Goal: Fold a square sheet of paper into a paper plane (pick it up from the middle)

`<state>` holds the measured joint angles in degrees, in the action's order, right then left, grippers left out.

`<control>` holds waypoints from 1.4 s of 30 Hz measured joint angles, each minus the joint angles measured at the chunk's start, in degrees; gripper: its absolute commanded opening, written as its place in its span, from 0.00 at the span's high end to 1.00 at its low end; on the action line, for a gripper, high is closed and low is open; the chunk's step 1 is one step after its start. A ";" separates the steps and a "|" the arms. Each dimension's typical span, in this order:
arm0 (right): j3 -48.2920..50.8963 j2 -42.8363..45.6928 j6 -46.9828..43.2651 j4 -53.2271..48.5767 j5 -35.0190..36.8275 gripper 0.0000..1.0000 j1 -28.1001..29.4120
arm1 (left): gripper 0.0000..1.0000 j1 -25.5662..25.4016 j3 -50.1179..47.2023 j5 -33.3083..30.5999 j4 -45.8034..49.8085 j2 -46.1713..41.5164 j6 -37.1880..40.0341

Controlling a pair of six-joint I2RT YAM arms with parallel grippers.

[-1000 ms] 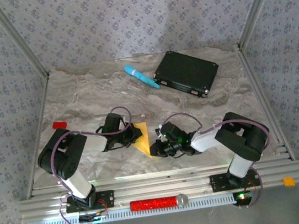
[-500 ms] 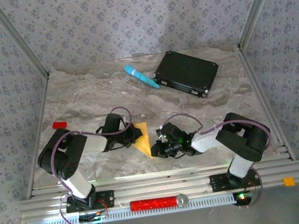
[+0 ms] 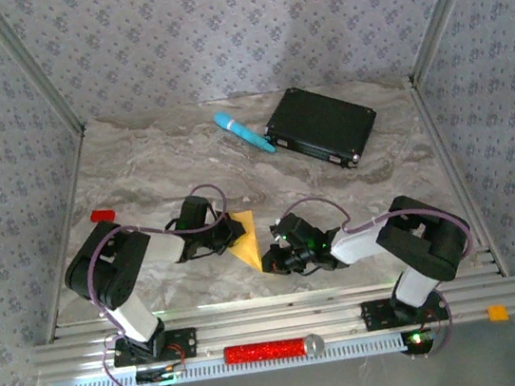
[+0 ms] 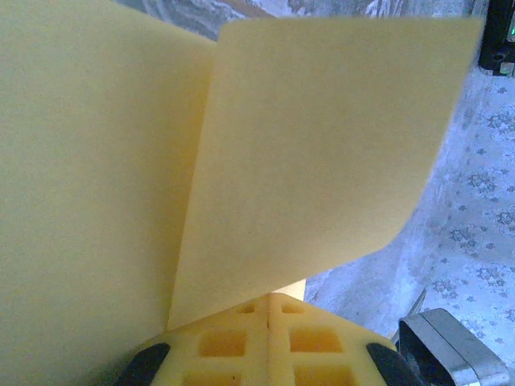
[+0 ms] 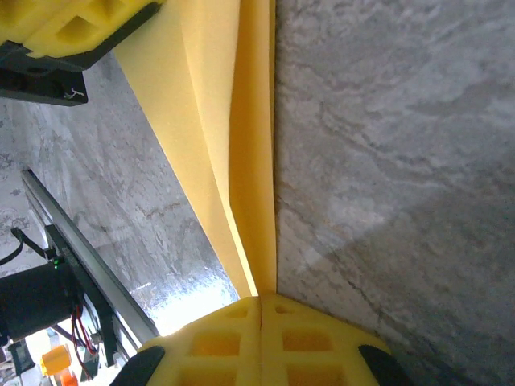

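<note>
Where the two arms meet near the front middle of the table, the thin yellow-orange sheet of paper point(image 3: 244, 240) hangs between them, doubled along a crease (the left wrist view shows one flap lying over the other). The left gripper point(image 3: 229, 236) is clamped on the sheet's left side, its yellow pads point(image 4: 233, 346) pressed together with the paper rising out of their seam. The right gripper point(image 3: 273, 260) pinches the near tip in the same way, and its pads point(image 5: 217, 346) are closed on the folded edge. Below lies the grey-veined marble tabletop point(image 3: 138, 162). A small red block point(image 3: 101, 215) sits well apart by the left edge. At the far side, a light-blue plastic cylinder point(image 3: 243, 132) lies just beside a flat black box point(image 3: 322, 126).
</note>
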<state>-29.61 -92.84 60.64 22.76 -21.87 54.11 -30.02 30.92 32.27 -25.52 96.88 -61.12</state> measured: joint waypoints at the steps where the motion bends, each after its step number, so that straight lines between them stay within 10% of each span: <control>1: 0.00 0.00 0.00 0.00 0.02 0.98 0.02 | 0.96 0.00 0.00 -0.02 -0.02 0.00 0.00; 10: 0.15 5.40 -0.59 -6.97 0.98 0.82 -0.11 | 0.96 -0.11 0.00 -0.15 -0.04 0.00 0.00; 19: -6.64 7.23 -5.16 -12.35 -0.68 0.99 -3.23 | 0.96 -0.37 -0.02 -0.17 -0.52 0.22 -0.04; 42: -20.92 -9.57 -10.78 -20.02 -2.60 1.00 -3.78 | 0.96 -0.44 -0.02 -0.15 -1.68 0.70 -0.44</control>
<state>-50.52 -102.41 49.87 2.74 -24.47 50.33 -30.46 30.89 32.12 -27.20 97.58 -61.56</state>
